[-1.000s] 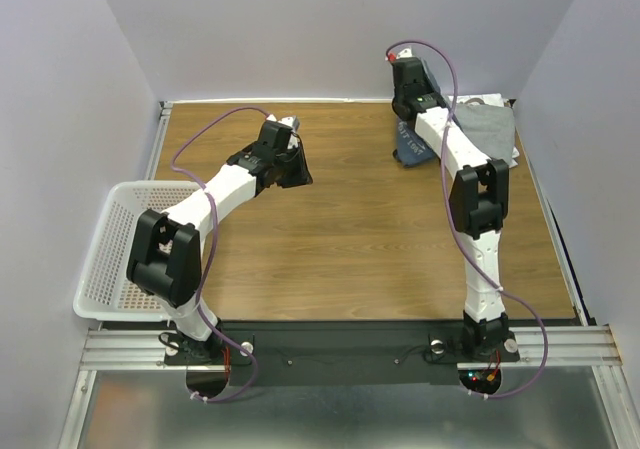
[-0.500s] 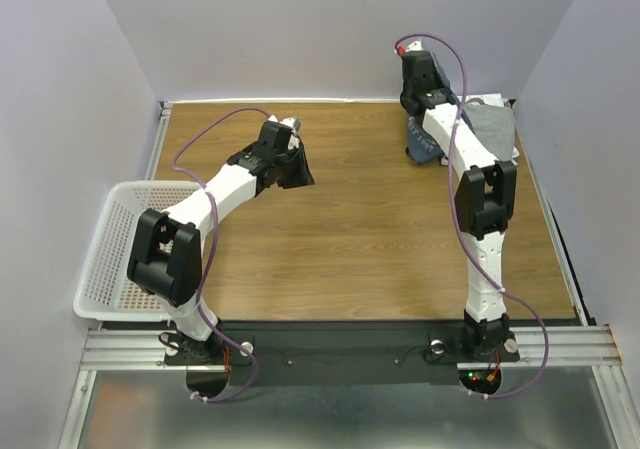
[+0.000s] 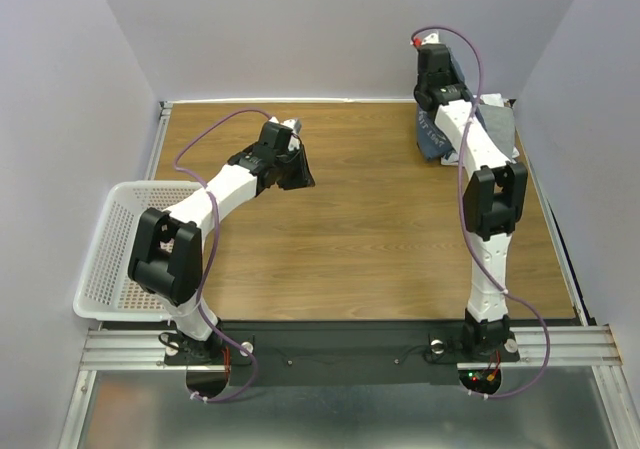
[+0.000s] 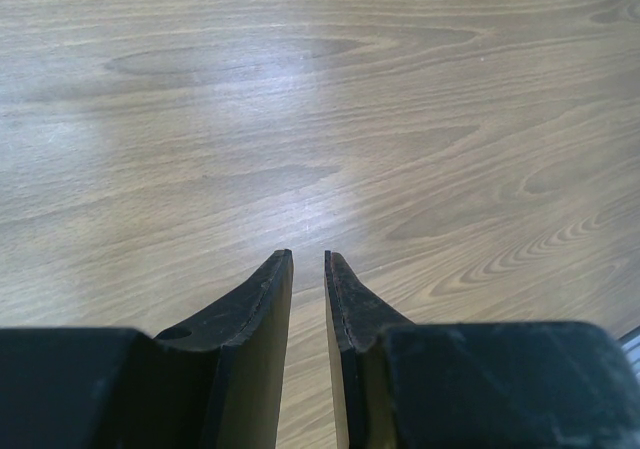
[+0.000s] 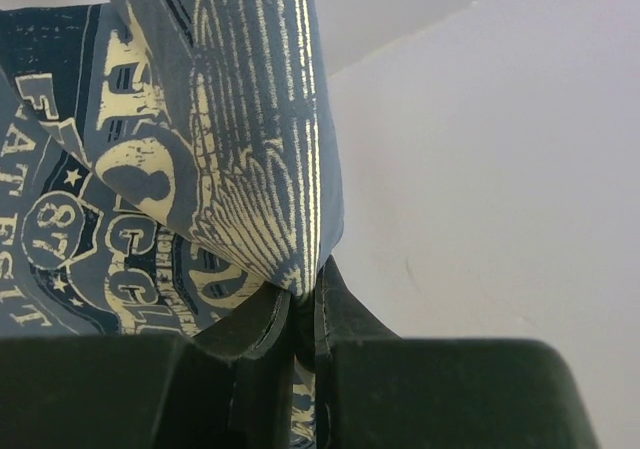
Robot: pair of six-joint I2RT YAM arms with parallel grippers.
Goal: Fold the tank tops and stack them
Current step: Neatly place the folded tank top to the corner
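Look far across the table from the basket: right gripper pinched tight on a fold of the blue tank top, held up high, cloth hanging just beside the grey tank top. Nearer the basket, left gripper low over bare wood, jaws a little apart, holding nothing.

Looks like the stacking step. To do it well: hold the pinch tight, lower slowly, lay the blue one flat and square on the grey one, no bunching, then let go.

On the print: pale letters, feather lines, an "87" in a badge. Other words cut off by folds, not clear enough to read.
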